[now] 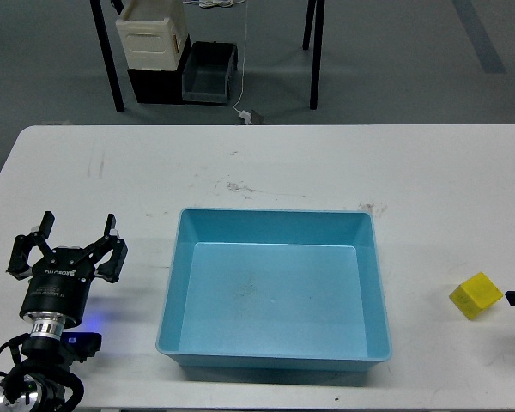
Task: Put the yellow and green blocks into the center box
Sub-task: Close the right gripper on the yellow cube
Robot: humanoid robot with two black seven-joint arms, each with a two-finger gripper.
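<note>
Pre-grasp stage: light blue tray (275, 287) empty, yellow block (475, 295) on counter (326, 163) right of it, green block unseen; left end effector (67, 245) spread wide; right one barely visible, state indeterminable; next, reach for the yellow block.

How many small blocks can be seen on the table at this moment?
1. Only the yellow block shows, on the white table to the right of the blue tray, near the picture's right edge. No green block is visible; it may lie outside the view.

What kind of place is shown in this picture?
Probably a robotics lab or test workshop: a scuffed white table holding a light blue tray, a bare grey floor, and storage bins beneath a black-legged stand.
</note>
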